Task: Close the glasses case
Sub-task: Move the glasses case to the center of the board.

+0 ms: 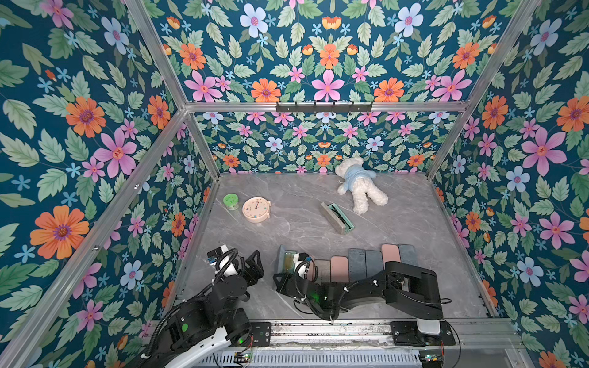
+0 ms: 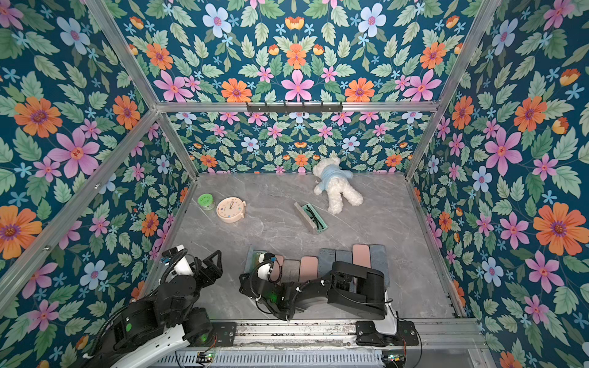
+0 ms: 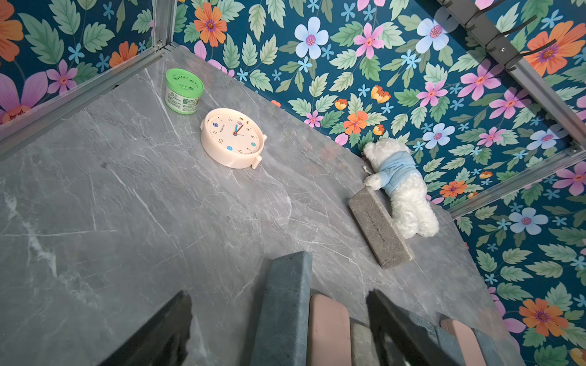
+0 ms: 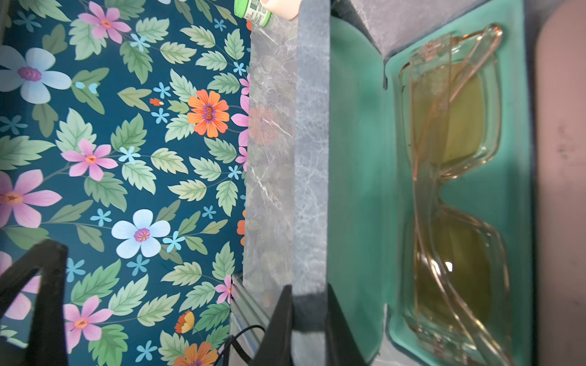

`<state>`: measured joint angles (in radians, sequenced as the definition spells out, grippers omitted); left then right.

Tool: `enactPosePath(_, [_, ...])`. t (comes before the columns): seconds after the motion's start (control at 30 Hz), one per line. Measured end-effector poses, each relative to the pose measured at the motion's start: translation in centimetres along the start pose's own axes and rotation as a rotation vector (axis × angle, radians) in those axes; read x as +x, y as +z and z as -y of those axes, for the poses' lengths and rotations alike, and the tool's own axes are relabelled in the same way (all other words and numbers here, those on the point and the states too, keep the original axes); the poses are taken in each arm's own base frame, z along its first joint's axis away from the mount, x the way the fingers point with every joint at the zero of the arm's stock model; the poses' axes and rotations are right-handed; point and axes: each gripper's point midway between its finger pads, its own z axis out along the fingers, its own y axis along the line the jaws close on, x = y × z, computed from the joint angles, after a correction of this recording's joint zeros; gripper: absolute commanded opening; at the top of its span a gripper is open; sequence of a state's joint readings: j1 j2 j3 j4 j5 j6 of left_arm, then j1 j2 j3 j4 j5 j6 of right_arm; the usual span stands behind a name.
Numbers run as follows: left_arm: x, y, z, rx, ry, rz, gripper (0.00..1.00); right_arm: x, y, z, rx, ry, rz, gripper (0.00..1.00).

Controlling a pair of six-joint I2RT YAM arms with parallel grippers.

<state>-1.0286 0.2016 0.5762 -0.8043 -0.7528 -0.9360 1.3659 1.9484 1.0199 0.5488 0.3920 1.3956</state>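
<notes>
Lower centre-left in both top views, the left claw [image 1: 254, 258] gapes wide, empty, over the grey marbled tabletop [image 1: 287, 223]; just right, the right claw [image 4: 309, 317] pinches the raised blue-grey felt-like lid of the open glasses case [image 1: 281, 255], teal-lined, translucent amber glasses [image 4: 456, 190] inside, heading a row of closed cases [image 1: 357, 264]; floral walls [image 1: 79, 127]; label on the green jar [image 3: 184, 92] unreadable

Grey marble-veined tabletop [image 1: 287, 197]: smooth, faint sheen. Grey-blue open glasses case [image 4: 312, 158]: matt felt-like outside, soft teal lining. Clear peach plastic glasses with yellow lenses [image 4: 456, 126]: glossy. White plush teddy bear [image 1: 363, 188]: fluffy cloth. Round cream plastic clock [image 3: 233, 136]: smooth.
</notes>
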Motion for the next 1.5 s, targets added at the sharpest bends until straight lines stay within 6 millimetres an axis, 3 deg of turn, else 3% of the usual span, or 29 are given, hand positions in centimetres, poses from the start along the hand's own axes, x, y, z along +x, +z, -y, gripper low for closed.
enactPosePath(0.4, [0.2,0.2,0.1,-0.004,0.010,-0.009,0.89,0.0,0.0,0.3,0.013,-0.009,0.003,0.30])
enactPosePath(0.63, [0.4,0.2,0.3,-0.001,0.017,-0.019,0.89,-0.1,0.0,0.1,0.005,-0.018,0.003,0.47])
enactPosePath(1.23, [0.6,0.4,0.5,-0.003,0.043,-0.027,0.90,1.0,-0.3,-2.2,-0.016,-0.125,-0.069,0.50])
enactPosePath(1.5, [0.6,0.6,1.0,-0.011,0.078,-0.039,0.90,1.0,-1.1,-1.4,0.007,-0.162,-0.083,0.51])
